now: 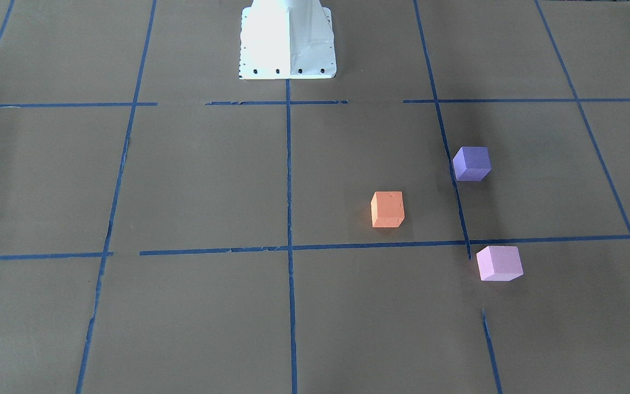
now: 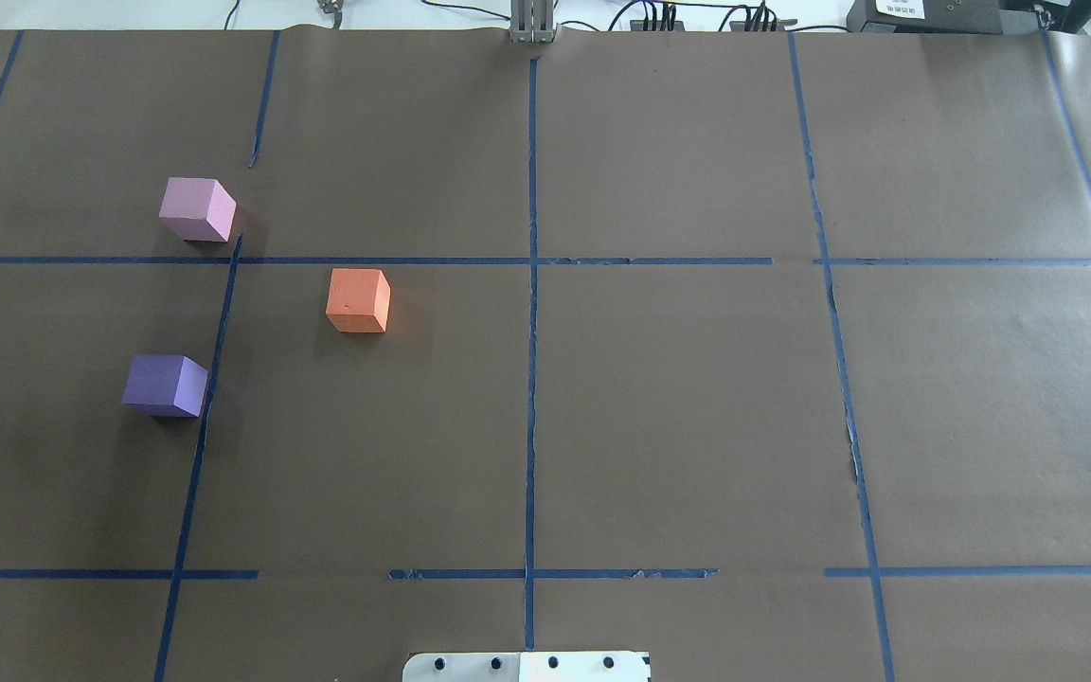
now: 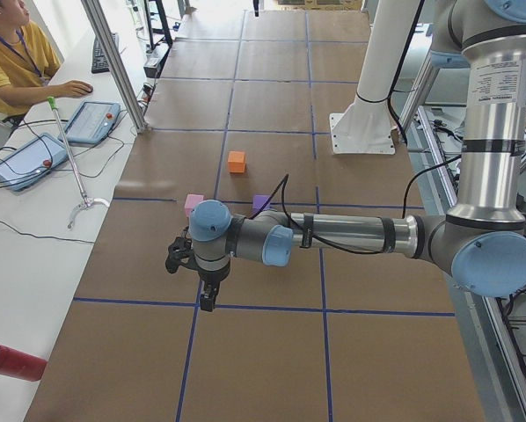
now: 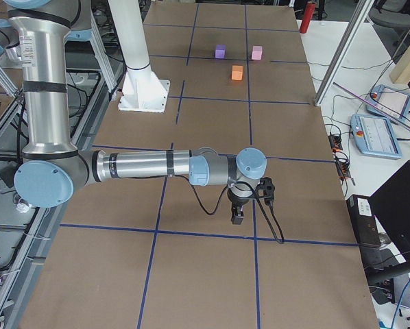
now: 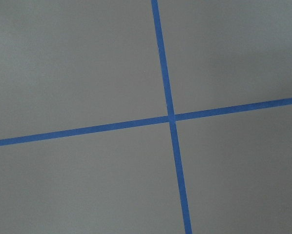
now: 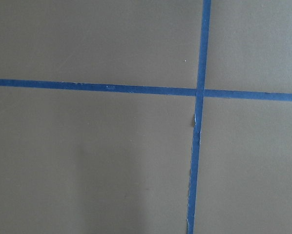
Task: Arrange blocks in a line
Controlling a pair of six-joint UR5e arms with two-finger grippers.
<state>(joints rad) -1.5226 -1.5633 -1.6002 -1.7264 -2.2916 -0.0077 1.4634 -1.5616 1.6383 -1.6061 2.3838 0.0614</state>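
Observation:
Three cubes lie apart on the brown paper on my left half of the table. The orange block [image 2: 357,300] [image 1: 388,209] is nearest the centre line. The dark purple block [image 2: 165,385] [image 1: 472,163] is nearer my base. The pale pink block [image 2: 197,209] [image 1: 499,263] is farther out. My left gripper [image 3: 206,303] shows only in the exterior left view, pointing down, well short of the blocks. My right gripper [image 4: 237,218] shows only in the exterior right view, pointing down, far from the blocks. I cannot tell whether either is open or shut. Both wrist views show only paper and tape.
Blue tape lines [image 2: 531,313] divide the paper into squares. My white base plate [image 2: 527,666] sits at the near edge. An operator [image 3: 12,53] sits beside the table with teach pendants [image 3: 91,121]. A red cylinder [image 3: 8,362] lies on the side bench.

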